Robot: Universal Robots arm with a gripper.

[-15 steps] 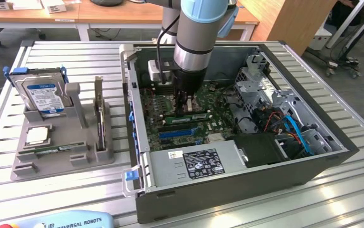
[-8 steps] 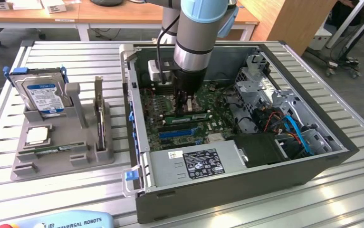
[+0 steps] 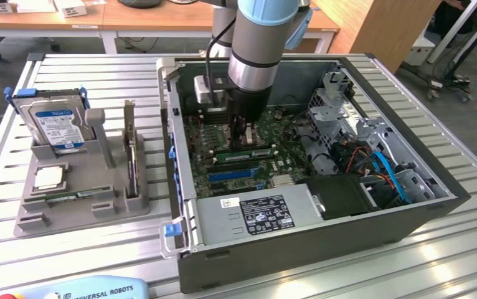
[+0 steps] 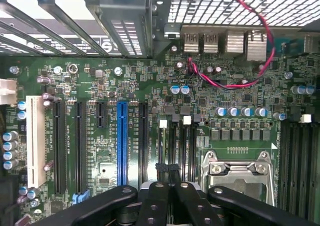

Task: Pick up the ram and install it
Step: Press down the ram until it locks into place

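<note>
Your arm reaches down into the open computer case, which lies on its side on the slatted desk, and your end effector sits low over the green motherboard. Its fingers are drawn together; whether anything, such as the ram, is pinched between their tips cannot be told from the wrist view. In the exterior view a green stick, the ram, lies along the memory slots just beneath the end effector, toward the middle of the board. From the wrist view you look across the blue expansion slot, the white slot and the metal processor socket, with a red wire looping near the rear ports. On the exterior view's left, a grey holder stands on the desk carrying the silver hard drive with its blue label and another green stick standing upright on edge.
</note>
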